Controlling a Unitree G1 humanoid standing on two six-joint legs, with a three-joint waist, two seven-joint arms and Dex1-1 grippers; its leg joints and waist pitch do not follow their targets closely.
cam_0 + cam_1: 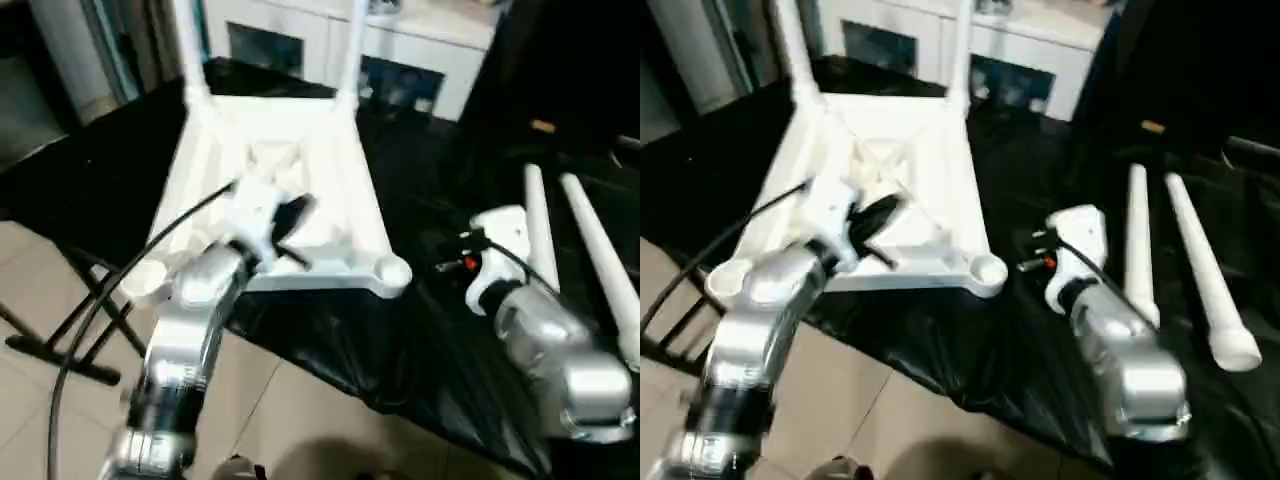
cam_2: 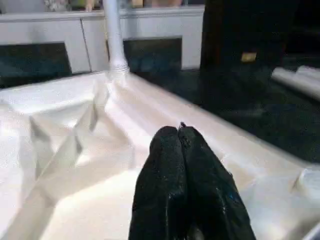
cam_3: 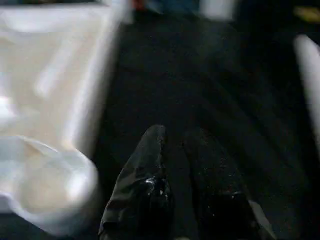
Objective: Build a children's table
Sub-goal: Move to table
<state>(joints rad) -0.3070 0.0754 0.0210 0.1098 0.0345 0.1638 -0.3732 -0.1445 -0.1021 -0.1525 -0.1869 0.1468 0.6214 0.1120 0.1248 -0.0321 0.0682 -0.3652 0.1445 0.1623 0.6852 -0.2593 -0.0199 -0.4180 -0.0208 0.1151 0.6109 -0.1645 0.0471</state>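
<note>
While the white table top [image 1: 300,190] lies ribbed side up on the black-covered bench [image 1: 90,180], two legs [image 1: 350,50] stand in its far corner sockets and two loose legs [image 1: 600,260] lie side by side to the right. Over the ribs, the left gripper [image 2: 181,131] is pressed closed and empty. Beside the near right socket [image 3: 47,187], the right gripper [image 3: 172,137] hangs slightly parted, holding nothing.

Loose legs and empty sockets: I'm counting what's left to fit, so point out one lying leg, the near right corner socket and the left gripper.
Lying leg [image 1: 1193,252], right eye view, mid-shaft.
Near right corner socket [image 1: 987,268], right eye view, its round rim.
Left gripper [image 2: 182,131], left wrist view, the closed fingertips.
</note>
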